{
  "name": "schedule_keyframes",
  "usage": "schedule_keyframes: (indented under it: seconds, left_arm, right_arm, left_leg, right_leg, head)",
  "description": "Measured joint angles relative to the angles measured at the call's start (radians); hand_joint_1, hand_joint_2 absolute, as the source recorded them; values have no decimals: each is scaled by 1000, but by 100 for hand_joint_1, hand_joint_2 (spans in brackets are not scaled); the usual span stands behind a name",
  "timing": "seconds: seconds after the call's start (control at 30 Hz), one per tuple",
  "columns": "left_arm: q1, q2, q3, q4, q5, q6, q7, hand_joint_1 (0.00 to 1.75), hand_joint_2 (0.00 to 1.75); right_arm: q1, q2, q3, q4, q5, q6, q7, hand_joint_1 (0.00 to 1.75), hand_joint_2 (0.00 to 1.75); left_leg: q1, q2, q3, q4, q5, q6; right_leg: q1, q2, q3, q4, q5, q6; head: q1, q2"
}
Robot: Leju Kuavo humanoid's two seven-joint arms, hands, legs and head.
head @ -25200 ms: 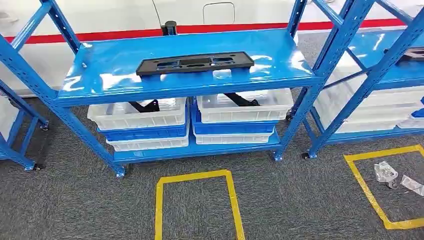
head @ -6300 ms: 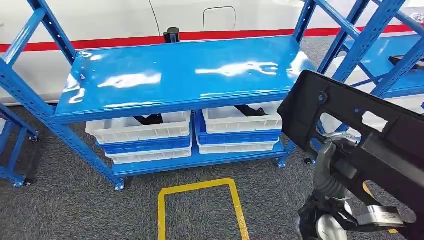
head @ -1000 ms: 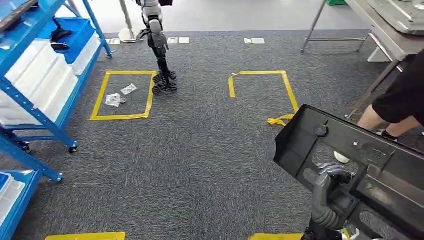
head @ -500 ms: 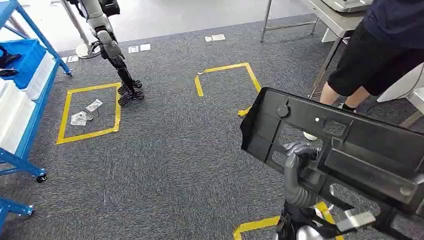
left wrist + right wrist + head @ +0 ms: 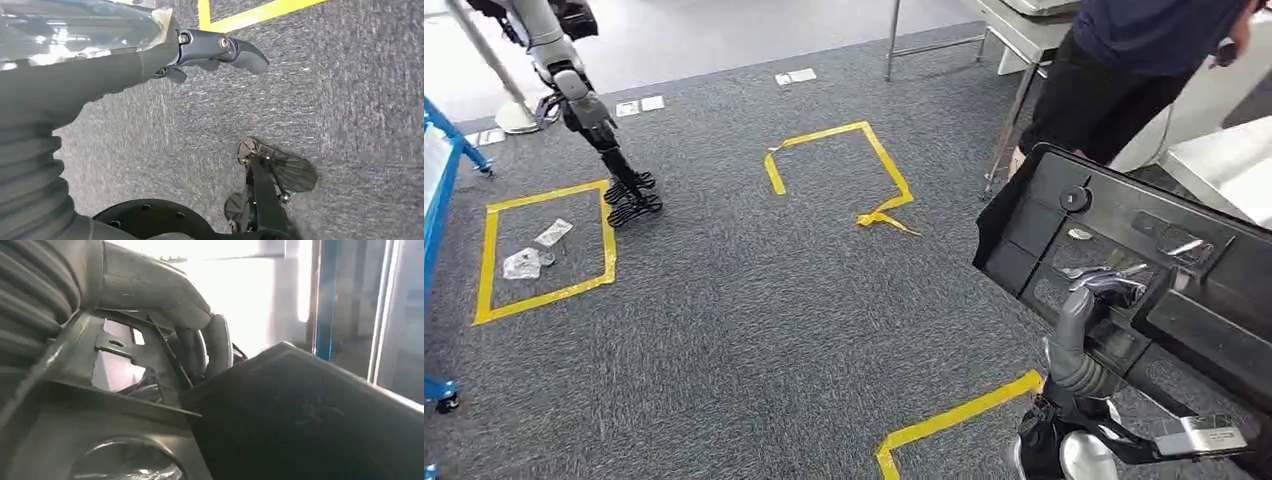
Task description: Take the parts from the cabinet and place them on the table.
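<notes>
1. Head view: the right hand (image 5: 1096,300) grips the black part (image 5: 1144,290), carried at near right; keep it level toward the worktop (image 5: 1224,165) far right, clear of the person (image 5: 1114,70).
2. Left wrist view: the left hand (image 5: 210,50) hangs over carpet, fingers (image 5: 240,50) extended, holding nothing.
3. Right wrist view: fingers (image 5: 215,347) curl through the part's opening; hold firm.

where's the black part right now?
Head view, lower right: the black part is off the floor, gripped by the right hand, just in front of a person's legs.

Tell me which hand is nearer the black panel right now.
Right. The right hand grips the black panel through an opening; the left hand hangs over the carpet, apart from it.
</notes>
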Motion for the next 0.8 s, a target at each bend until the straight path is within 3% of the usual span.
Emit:
schedule_keyframes:
  seconds: [0.03, 0.07, 0.1, 0.13, 0.17, 0.2, 0.3, 0.33, 0.37, 0.4, 0.47, 0.5, 0.53, 0.57, 0.6, 0.63, 0.67, 0.7, 0.73, 0.8]
  left_arm:
    - [-1, 1, -2, 0, 0, 0, 0, 0, 175]
    - [-1, 1, -3, 0, 0, 2, 5, 0, 175]
    - [-2, 1, -3, 0, -1, 5, 11, 0, 175]
    - [-3, 2, -4, 0, -2, 7, 15, 0, 175]
    - [-3, 5, -5, 0, -2, 11, 19, 0, 175]
    - [-3, 4, -5, 0, -2, 15, 22, 0, 175]
    - [-4, 7, -10, 0, -8, 17, 30, 0, 175]
    - [-5, 7, -14, 0, -10, 17, 33, 0, 175]
    - [-5, 7, -16, 0, -10, 18, 35, 0, 175]
    - [-4, 6, -17, 1, -10, 19, 37, 0, 175]
    - [0, 6, -17, 1, -10, 24, 43, 0, 175]
    - [2, 6, -17, 1, -9, 27, 44, 0, 175]
    - [2, 6, -17, 1, -8, 30, 45, 0, 175]
    - [2, 6, -17, 1, -5, 34, 45, 0, 175]
    - [2, 6, -17, 1, -4, 34, 45, 0, 175]
    - [1, 7, -17, 1, -4, 34, 45, 0, 175]
    - [0, 7, -17, 1, -3, 31, 44, 0, 175]
    - [0, 7, -17, 1, -3, 21, 38, 0, 175]
    - [1, 6, -17, 1, -2, 14, 31, 0, 175]
    - [-1, 4, -17, 1, 0, 10, 22, 0, 175]
  right_arm:
    - [3, 0, -6, 0, 0, 0, 0, 175, 175]
    - [3, 0, -9, 0, 0, 0, 0, 175, 175]
    - [2, 0, -10, 0, 0, 0, 0, 175, 175]
    - [2, 0, -11, 0, 0, -1, 0, 175, 175]
    - [1, 0, -13, 0, -1, -2, -1, 175, 175]
    - [3, 0, -13, 0, -1, -3, -2, 175, 175]
    - [7, -5, -23, 0, -13, -5, -7, 175, 175]
    - [11, -5, -25, 0, -16, -6, -11, 175, 175]
    - [11, -7, -29, 0, -19, -8, -16, 175, 175]
    - [13, -8, -29, 0, -21, -8, -18, 175, 175]
    - [21, -10, -29, -1, -25, -8, -21, 175, 175]
    - [28, -11, -30, -4, -26, -9, -21, 175, 175]
    - [35, -12, -30, -7, -27, -9, -21, 175, 175]
    - [39, -13, -30, -10, -29, -9, -21, 175, 175]
    - [40, -14, -30, -13, -32, -10, -21, 175, 175]
    - [40, -15, -30, -16, -33, -10, -21, 175, 175]
    - [40, -16, -30, -19, -33, -11, -21, 175, 175]
    - [39, -16, -30, -23, -34, -12, -22, 175, 175]
    - [43, -16, -30, -26, -34, -14, -24, 175, 175]
    - [58, -18, -30, -31, -38, -18, -25, 175, 175]
  left_leg:
    - [0, 12, -1, 0, 0, 0]
    - [0, 24, 0, 0, -1, -2]
    - [0, 37, 2, 1, -3, -4]
    - [-2, 46, 5, 3, -6, -8]
    - [-12, 54, 4, 6, -12, -15]
    - [-13, 63, 6, 7, -15, -19]
    - [-10, 94, 10, 7, -16, -30]
    - [-2, 64, 5, 17, -29, -41]
    - [1, 6, -10, 51, -57, -46]
    - [4, -26, -40, 120, -99, -49]
    - [6, -46, -114, 274, -164, -52]
    - [7, -48, -134, 309, -166, -53]
    - [8, -49, -131, 297, -144, -52]
    - [9, -52, -111, 251, -108, -51]
    - [14, -63, -70, 167, -59, -49]
    - [20, -98, -28, 83, -20, -47]
    - [23, -153, -7, 38, -28, -47]
    - [23, -146, -7, 25, -28, -48]
    - [16, -134, -7, 26, -27, -44]
    - [6, -112, -6, 22, -20, -29]
  right_leg:
    - [-1, -3, 17, -26, 12, 9]
    - [-2, -10, 59, -100, 38, 19]
    - [-3, -25, 121, -206, 70, 28]
    - [-1, -68, 173, -292, 90, 31]
    - [5, -108, 190, -320, 86, 20]
    - [4, -88, 191, -322, 92, 9]
    - [6, -52, 183, -322, 98, -8]
    - [-6, -39, 184, -325, 102, -15]
    - [-6, -29, 183, -325, 104, -18]
    - [-6, -19, 182, -325, 106, -24]
    - [-3, 8, 176, -324, 108, -28]
    - [-2, 21, 175, -324, 110, -31]
    - [-2, 34, 174, -323, 110, -30]
    - [-2, 48, 174, -322, 111, -28]
    - [-2, 63, 175, -321, 113, -26]
    - [-3, 76, 174, -319, 114, -23]
    - [2, 85, 170, -317, 116, -18]
    - [7, 96, 164, -313, 118, -13]
    - [2, 104, 158, -317, 123, -4]
    - [-7, 130, 152, -325, 133, 13]
  head:
    - [0, 0]
    - [0, 0]
    - [0, 0]
    - [1, 0]
    - [2, 0]
    - [-5, 0]
    - [-6, 0]
    - [-7, 0]
    - [-10, 0]
    - [-13, 0]
    - [-15, 0]
    - [-15, 0]
    - [-14, 0]
    - [-16, 0]
    - [-15, 0]
    - [-16, 0]
    - [-14, 0]
    - [-13, 0]
    - [-14, 0]
    - [-14, 0]
